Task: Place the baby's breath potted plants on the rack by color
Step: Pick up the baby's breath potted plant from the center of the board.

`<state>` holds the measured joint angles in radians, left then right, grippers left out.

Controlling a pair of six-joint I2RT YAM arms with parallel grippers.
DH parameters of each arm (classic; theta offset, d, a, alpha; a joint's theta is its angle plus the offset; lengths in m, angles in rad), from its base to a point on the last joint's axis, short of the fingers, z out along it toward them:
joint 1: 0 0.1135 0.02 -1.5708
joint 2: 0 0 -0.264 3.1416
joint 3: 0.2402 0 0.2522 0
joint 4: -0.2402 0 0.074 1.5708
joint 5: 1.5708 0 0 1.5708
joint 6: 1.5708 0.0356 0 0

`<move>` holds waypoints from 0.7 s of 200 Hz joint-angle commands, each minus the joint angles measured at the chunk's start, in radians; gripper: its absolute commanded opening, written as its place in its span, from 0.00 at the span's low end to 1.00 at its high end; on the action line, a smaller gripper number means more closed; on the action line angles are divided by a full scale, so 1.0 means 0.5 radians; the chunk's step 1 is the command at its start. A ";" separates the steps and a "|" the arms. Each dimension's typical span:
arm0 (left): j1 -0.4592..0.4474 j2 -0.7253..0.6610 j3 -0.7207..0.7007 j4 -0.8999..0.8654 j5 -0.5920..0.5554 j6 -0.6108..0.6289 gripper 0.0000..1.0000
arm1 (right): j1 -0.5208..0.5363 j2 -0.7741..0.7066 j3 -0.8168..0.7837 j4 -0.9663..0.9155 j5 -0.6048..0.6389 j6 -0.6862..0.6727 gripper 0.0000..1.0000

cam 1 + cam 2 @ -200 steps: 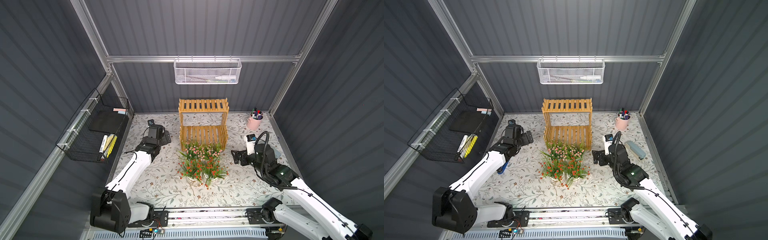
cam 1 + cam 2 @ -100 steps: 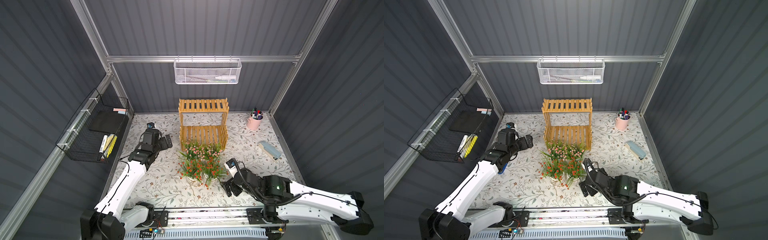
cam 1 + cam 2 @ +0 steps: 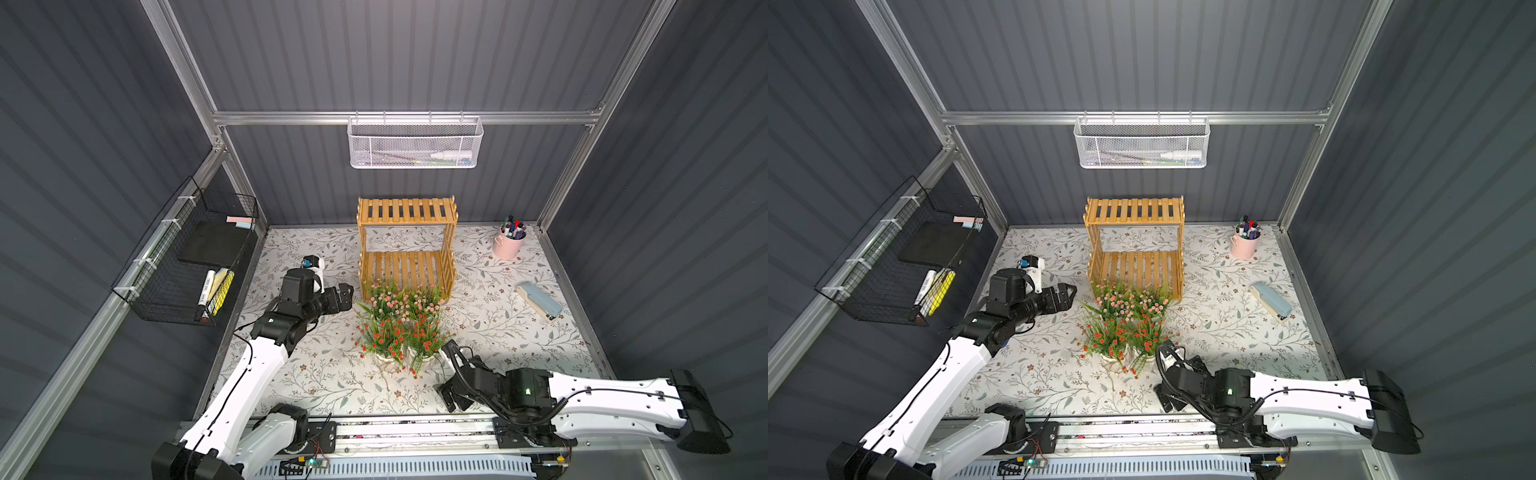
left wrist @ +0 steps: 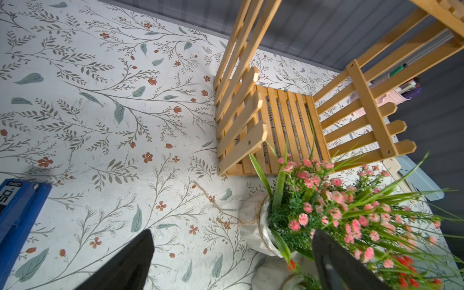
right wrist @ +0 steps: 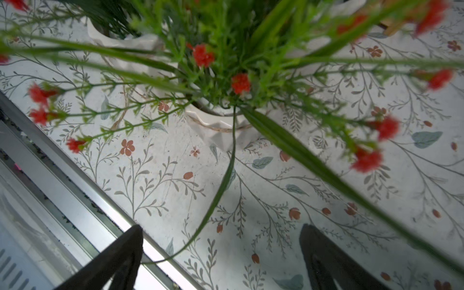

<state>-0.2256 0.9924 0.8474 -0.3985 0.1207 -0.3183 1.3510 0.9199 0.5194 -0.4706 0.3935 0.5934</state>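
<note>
The baby's breath potted plants stand in a tight cluster on the floral mat before the rack (image 3: 407, 232) in both top views. Two pink ones (image 3: 384, 296) (image 3: 426, 301) are nearest the rack, two red ones (image 3: 379, 336) (image 3: 424, 337) in front. My left gripper (image 3: 347, 296) is open, just left of the pink plants; in the left wrist view the pink plant (image 4: 326, 208) and its white pot (image 4: 252, 226) lie beyond one finger. My right gripper (image 3: 446, 395) is open and low, right of the front red plant, whose pot (image 5: 221, 125) sits ahead of it, untouched.
A pink cup of pens (image 3: 509, 243) and a pale blue stapler (image 3: 538, 300) lie at the right. A white mesh basket (image 3: 415, 143) hangs on the back wall, a black wire basket (image 3: 187, 266) on the left. The metal rail (image 3: 415, 432) runs along the front. A blue box (image 4: 15, 213) sits near the left arm.
The right arm swung from the right back down to the front by the red plants. The left gripper moved right toward the pink plants.
</note>
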 commanded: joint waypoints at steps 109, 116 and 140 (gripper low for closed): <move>-0.005 0.039 0.027 -0.080 -0.055 -0.030 0.99 | -0.273 0.321 -0.260 1.097 -0.016 -0.543 0.99; -0.004 0.039 0.029 -0.080 -0.057 -0.030 0.99 | -0.299 0.327 -0.271 1.142 -0.029 -0.566 0.99; -0.006 0.041 0.047 -0.101 -0.074 -0.029 0.99 | -0.415 0.341 -0.307 1.267 -0.139 -0.635 0.99</move>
<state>-0.2256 1.0126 0.8307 -0.4240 0.1043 -0.3336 1.1893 1.0821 0.3870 0.0555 0.3706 0.3363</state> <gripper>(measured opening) 0.994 0.990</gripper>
